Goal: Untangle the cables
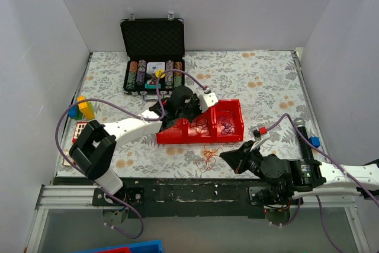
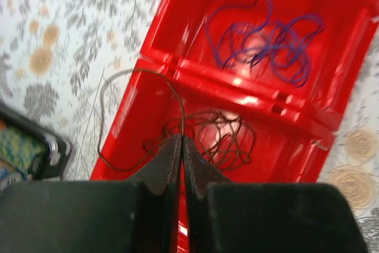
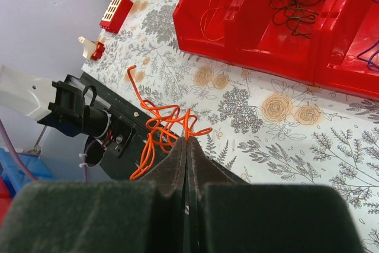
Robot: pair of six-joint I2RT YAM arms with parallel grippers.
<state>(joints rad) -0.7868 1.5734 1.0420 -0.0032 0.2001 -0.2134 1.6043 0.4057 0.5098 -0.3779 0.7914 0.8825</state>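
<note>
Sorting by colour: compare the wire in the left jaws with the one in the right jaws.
The brown wire in the left gripper is dark and loops above the red bin; the orange wire in the right gripper is bright and hangs tangled over the table outside it. Both are pinched in shut jaws.

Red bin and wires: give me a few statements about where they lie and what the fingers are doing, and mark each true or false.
1. The purple wires lie in a compartment of the red bin. True.
2. The orange wires lie inside the bin. False: they hang over the table in front of it.
3. The left fingers are shut on a thin brown wire. True.
4. The right fingers stand wide open. False: they are shut, seemingly pinching an orange strand.
5. The chip case at the back is closed. False: its lid stands open.
</note>
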